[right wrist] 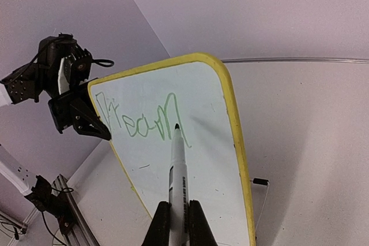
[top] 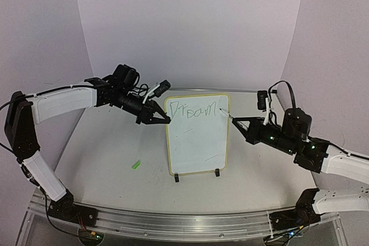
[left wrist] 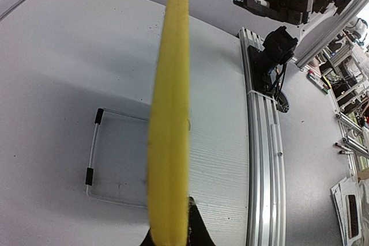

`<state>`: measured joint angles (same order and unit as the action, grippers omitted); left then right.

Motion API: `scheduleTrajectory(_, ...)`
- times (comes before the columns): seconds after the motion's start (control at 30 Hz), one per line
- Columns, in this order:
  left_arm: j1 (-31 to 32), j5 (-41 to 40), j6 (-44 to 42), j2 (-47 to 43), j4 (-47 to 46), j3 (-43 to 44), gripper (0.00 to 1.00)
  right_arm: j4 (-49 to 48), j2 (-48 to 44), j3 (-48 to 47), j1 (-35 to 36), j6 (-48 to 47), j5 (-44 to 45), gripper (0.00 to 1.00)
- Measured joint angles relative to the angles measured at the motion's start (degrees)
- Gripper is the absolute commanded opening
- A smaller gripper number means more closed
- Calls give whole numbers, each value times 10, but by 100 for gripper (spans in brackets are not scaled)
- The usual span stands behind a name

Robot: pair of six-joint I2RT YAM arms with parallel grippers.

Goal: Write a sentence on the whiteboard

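Observation:
The whiteboard (top: 199,142) stands upright on two black feet (top: 177,178) in the middle of the table, yellow-framed. Across its top runs green handwriting, "Dream" (top: 195,110), the sentence's one word. My left gripper (top: 166,120) is shut on the board's upper left edge; in the left wrist view that yellow edge (left wrist: 170,113) fills the middle above the gripper (left wrist: 173,226). My right gripper (right wrist: 179,208) is shut on a white marker (right wrist: 177,165). Its tip sits at the last letter of the writing (right wrist: 138,122); contact cannot be judged.
A small green marker cap (top: 136,165) lies on the table left of the board. An aluminium rail (top: 184,220) runs along the near edge. Purple backdrop walls close in the back and sides.

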<state>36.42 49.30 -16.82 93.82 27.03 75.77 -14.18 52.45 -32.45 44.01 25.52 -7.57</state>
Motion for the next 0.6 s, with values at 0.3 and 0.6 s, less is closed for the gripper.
scheduleTrajectory(0.3, 1, 0, -2, 0, 0, 0, 0, -11, 22, 0, 0, -13, 19, 0)
scheduleTrajectory(0.6, 1, -1, -2, 0, 0, 0, 0, -28, 28, -3, 0, -21, 32, 0)
